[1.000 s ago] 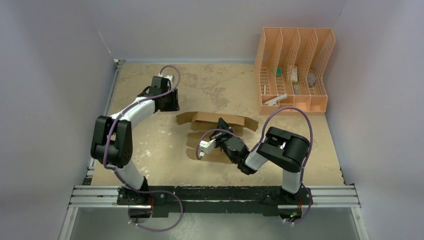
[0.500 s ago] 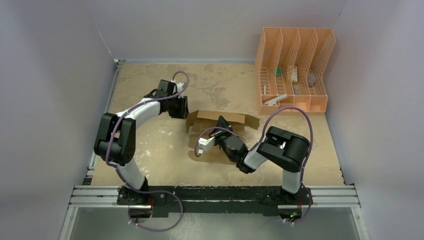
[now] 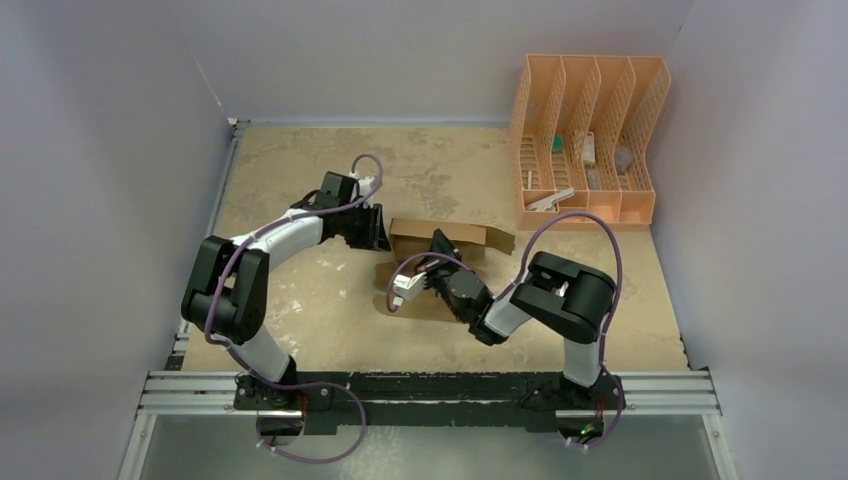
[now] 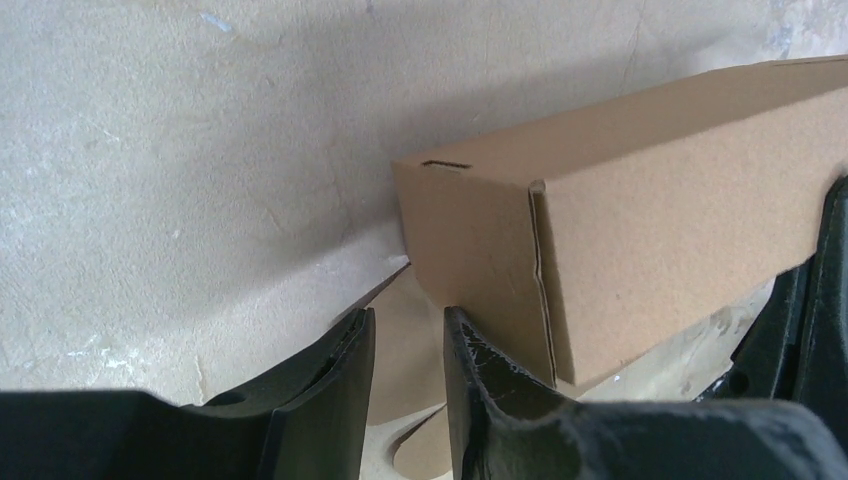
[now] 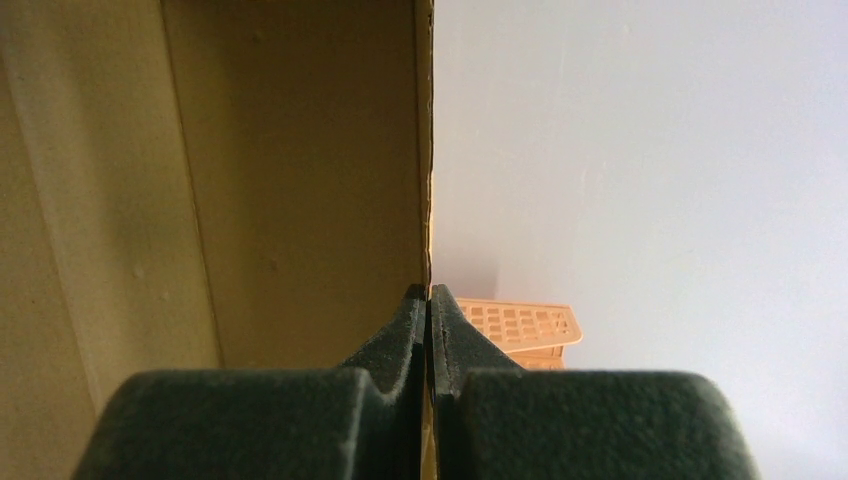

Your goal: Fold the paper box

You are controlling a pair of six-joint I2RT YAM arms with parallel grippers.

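Pale lilac walls (image 3: 400, 60), mottled beige tabletop (image 3: 450, 160)

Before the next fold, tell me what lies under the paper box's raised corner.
A flat flap of the paper box lies on the table. The box itself covers whatever lies farther beneath.

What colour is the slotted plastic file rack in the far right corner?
Orange. The slotted plastic file rack shows best in the top external view.
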